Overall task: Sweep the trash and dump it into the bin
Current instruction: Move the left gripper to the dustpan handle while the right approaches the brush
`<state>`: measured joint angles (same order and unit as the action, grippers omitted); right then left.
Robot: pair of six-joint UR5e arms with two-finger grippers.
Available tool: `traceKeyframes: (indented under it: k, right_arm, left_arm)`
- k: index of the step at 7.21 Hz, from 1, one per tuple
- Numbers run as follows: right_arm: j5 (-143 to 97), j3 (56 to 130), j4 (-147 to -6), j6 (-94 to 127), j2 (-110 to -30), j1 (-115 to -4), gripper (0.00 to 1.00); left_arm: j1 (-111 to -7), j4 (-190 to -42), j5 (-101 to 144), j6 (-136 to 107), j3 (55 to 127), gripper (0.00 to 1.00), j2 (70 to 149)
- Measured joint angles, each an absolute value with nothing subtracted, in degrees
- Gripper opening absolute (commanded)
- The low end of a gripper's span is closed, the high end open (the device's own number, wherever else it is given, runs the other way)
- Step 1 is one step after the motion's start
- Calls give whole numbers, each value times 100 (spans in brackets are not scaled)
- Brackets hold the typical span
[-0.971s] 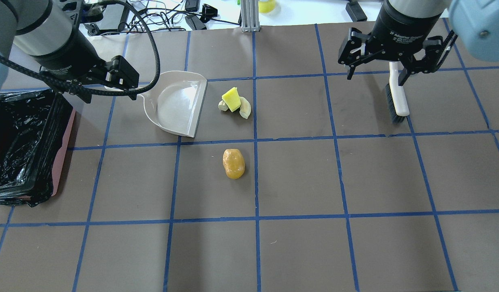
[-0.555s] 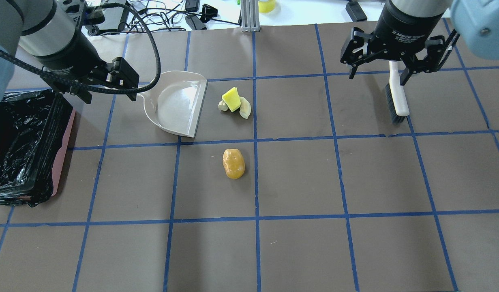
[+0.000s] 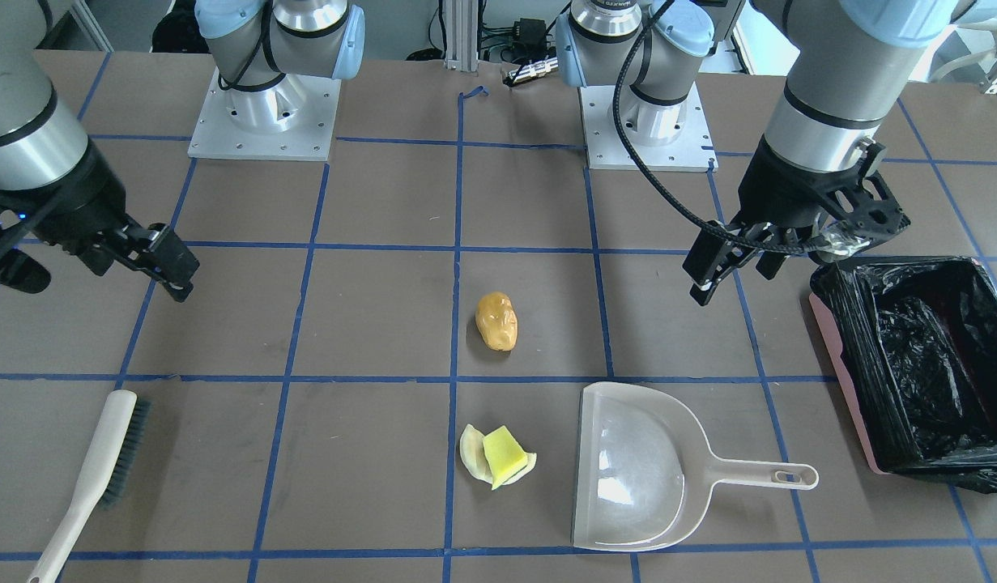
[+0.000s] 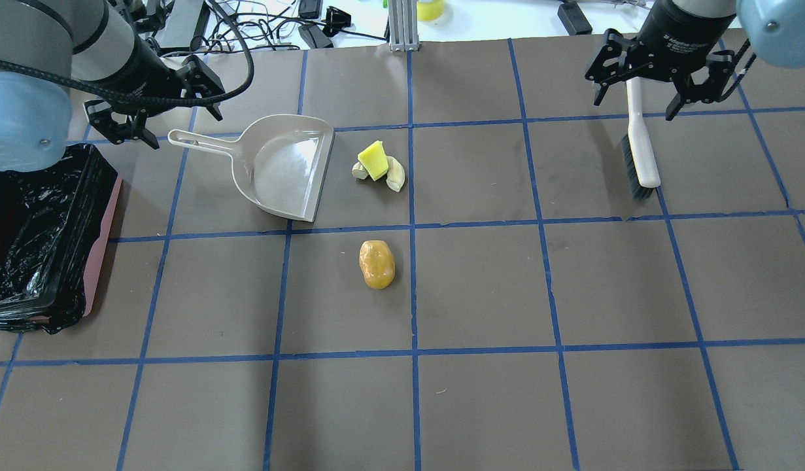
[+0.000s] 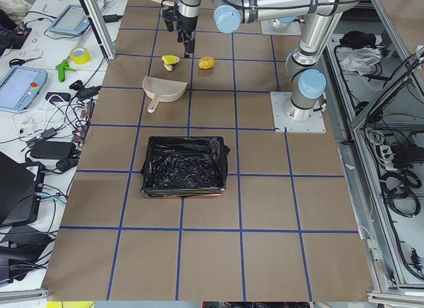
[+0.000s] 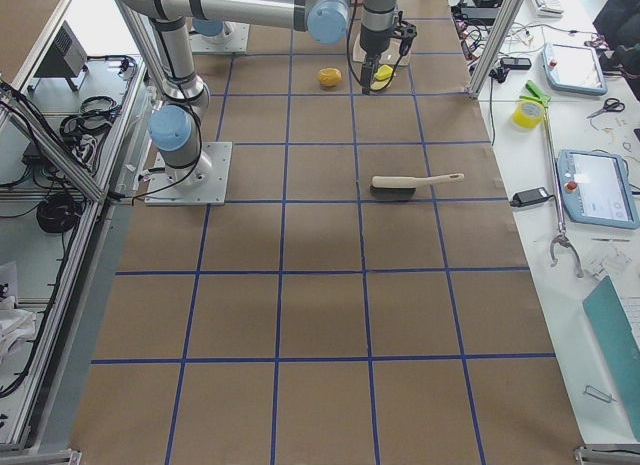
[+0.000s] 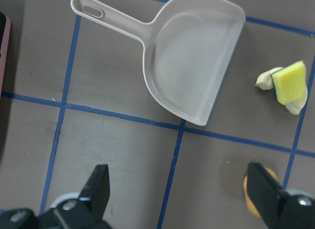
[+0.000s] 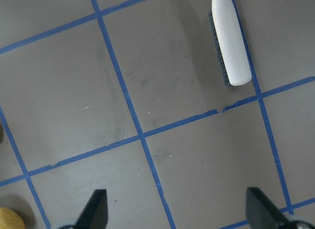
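Through my left wrist camera, my left gripper (image 7: 178,179) is spread wide with nothing between its fingers, hanging above the counter (image 7: 113,140). Ahead of it the dustpan (image 7: 192,71) lies flat, its handle pointing toward the bin (image 7: 4,56), whose pink edge shows at the frame's side. Just off the dustpan's open mouth, the sponge (image 7: 289,80) rests on the beige piece (image 7: 265,80). The lump (image 7: 247,188) peeks out from behind one of my fingers.

Through my right wrist camera, my right gripper (image 8: 177,199) is just as wide open and holds nothing. The brush (image 8: 229,42) lies on the counter ahead of it, with its bristles turned to one side. A sliver of the lump shows in the lower corner.

From overhead, the bin sits at the counter's left edge, lined with a black bag and well apart from the trash. My left gripper hovers near the dustpan's handle end, and my right gripper hovers near the brush's handle end. The lump lies alone, one square nearer me than the sponge.

From the front, both grippers hang above the counter and neither touches a tool. The left one is near the bin's corner.

From the left end, the bin is nearest, then the dustpan, then the sponge and lump. From the right end, the brush is nearest and the lump is far beyond it.
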<state>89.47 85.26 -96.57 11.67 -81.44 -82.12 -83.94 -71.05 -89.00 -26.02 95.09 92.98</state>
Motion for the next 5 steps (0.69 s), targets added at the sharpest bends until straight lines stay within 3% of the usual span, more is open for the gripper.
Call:
traceKeyframes:
  k: [2,5]
  right_arm:
    - [8945,8494,-10471,917,-7687,-7815,100]
    - [8884,8398,-11690,531,-6704,-7341,100]
  left_arm:
    - [-8320,-6916,-9389,-4860,9562,100,9602]
    - [-8307,-6378,-9941,-6074,9511,96,10297]
